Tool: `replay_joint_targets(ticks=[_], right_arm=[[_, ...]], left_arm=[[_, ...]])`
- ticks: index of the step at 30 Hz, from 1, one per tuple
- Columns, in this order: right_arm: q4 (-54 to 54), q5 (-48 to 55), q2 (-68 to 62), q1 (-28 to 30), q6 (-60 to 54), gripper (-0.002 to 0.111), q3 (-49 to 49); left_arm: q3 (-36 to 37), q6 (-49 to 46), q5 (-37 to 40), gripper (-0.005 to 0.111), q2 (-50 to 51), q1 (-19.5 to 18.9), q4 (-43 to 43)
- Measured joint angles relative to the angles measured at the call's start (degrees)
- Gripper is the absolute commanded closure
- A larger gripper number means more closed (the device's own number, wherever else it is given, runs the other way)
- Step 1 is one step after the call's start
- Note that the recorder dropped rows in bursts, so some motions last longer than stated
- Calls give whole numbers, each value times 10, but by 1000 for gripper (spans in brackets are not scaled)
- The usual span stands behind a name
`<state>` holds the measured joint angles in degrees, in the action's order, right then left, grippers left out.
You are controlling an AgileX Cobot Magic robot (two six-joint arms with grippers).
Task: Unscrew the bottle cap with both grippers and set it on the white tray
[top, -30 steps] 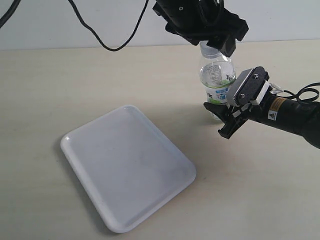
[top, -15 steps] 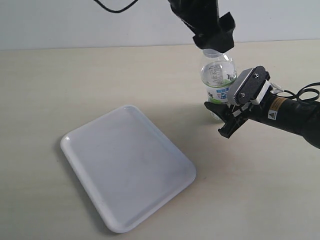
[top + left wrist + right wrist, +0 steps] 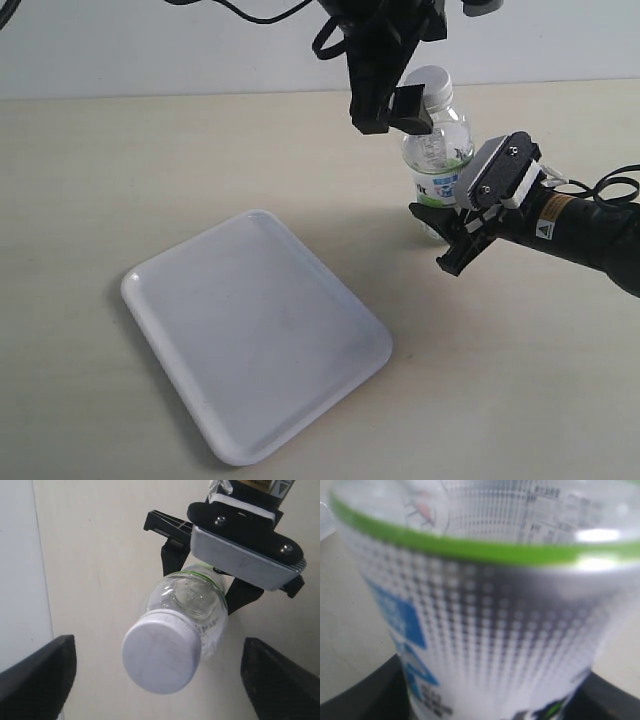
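The clear bottle [image 3: 436, 165] with its white, blue and green label stands upright on the table, and the white bottle cap [image 3: 437, 78] sits on its neck. My right gripper [image 3: 441, 232] is shut on the bottle's lower body; in the right wrist view the label [image 3: 485, 630] fills the frame. My left gripper [image 3: 389, 108] hangs over the cap, open. In the left wrist view the cap [image 3: 160, 652] lies between the spread fingers [image 3: 40, 680], touching neither. The white tray [image 3: 255, 345] lies to the left, with nothing on it.
A beige table [image 3: 120, 180] carries everything, with a pale wall behind it. The left arm's black cables [image 3: 255, 12] hang above the bottle. The right arm's grey block [image 3: 495, 175] and cable [image 3: 615, 187] sit right of the bottle.
My left gripper has turned and risen slightly over the bottle top, and the cap it covered now shows. The bottle, right gripper and tray have stayed put.
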<state>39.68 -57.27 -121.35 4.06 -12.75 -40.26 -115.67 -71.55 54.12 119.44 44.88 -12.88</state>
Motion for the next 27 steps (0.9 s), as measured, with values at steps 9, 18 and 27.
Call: replay_joint_targets(ticks=[9,18,27], right_arm=[[-10,1,0,0,0,108,0],[-12,2,0,0,-3,108,0],[-12,11,4,0,-57,108,0]], left_arm=[[0,-1,-17,28,6,0,5],[0,-1,-17,51,7,0,5],[0,-1,13,40,8,0,5]])
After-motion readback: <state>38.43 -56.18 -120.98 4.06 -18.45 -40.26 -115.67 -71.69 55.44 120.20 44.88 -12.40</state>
